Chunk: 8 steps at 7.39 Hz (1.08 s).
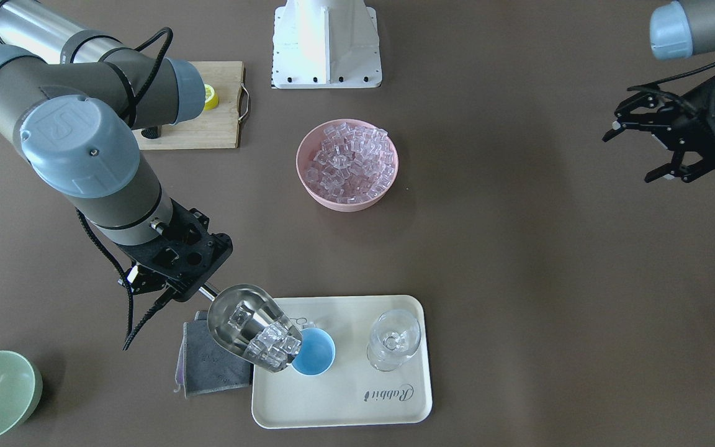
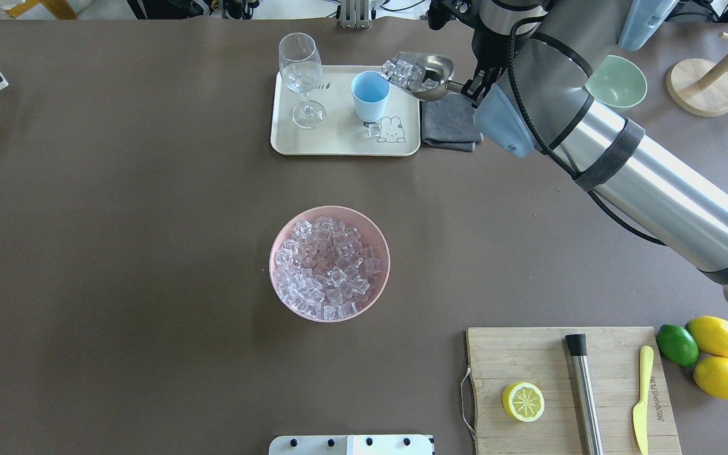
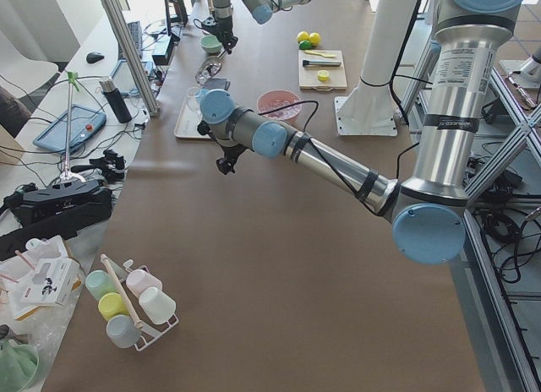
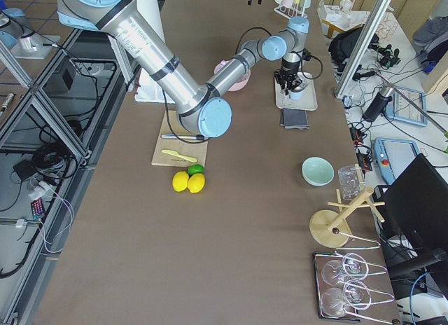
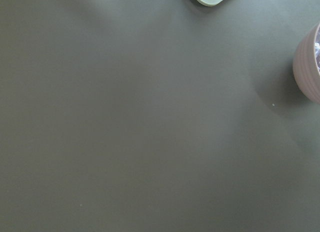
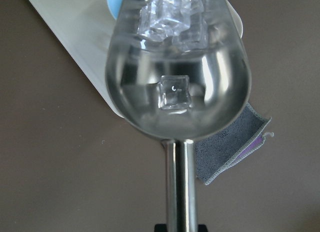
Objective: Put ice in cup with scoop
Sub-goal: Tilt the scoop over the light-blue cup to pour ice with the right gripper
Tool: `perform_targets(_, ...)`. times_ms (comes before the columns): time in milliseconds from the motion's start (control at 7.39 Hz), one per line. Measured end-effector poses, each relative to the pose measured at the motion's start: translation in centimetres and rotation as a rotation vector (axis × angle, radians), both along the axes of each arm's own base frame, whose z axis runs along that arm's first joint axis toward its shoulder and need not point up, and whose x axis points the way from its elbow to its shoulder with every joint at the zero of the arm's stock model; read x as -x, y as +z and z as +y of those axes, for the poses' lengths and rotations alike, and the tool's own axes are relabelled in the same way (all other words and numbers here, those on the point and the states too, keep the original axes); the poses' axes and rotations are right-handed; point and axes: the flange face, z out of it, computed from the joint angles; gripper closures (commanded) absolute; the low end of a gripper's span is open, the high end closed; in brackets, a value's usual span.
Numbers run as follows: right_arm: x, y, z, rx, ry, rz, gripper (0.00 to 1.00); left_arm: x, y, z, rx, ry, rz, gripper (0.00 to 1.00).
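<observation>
Table: brown (image 2: pixel 149 253); the tray (image 1: pixel 407 403) stood at the middle of its far edge.
Progress: the scoop (image 1: pixel 252 329) was loaded and tilted over the cup (image 1: pixel 317 355); pouring was not yet done, and the cup looked empty.
Ice (image 1: pixel 272 347): clear cubes crowded at the scoop's lip; one stray cube (image 2: pixel 373 131) lay on the tray.
Right gripper (image 1: pixel 191 285): clamped on the scoop handle.
Left gripper (image 1: pixel 634 155): fingers apart, empty and moving.

The shiny steel scoop (image 1: pixel 247 323) tilts mouth-down, clear ice cubes (image 1: pixel 272 349) crowded at its lip, just above the near rim of the upright light-blue cup (image 1: pixel 315 354).
</observation>
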Motion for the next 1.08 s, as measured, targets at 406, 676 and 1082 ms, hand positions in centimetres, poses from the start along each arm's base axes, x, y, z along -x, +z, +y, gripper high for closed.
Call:
perform_targets(406, 1.2, -1.8, 1.0, -0.014, -0.064, 0.065, 1.00, 8.8, 8.7, 1.3, 0.191, -0.160, -0.008, 0.01)
perform_targets(676, 1.4, -2.8, 1.2, -0.042, -0.108, 0.113, 1.00, 14.3, 12.6, 2.6, 0.265, -0.276, -0.031, 0.01)
perform_targets(1082, 1.4, -3.1, 1.0, -0.042, -0.147, 0.164, 1.00, 19.1, 18.4, 5.1, 0.309, -0.402, -0.300, 0.01)
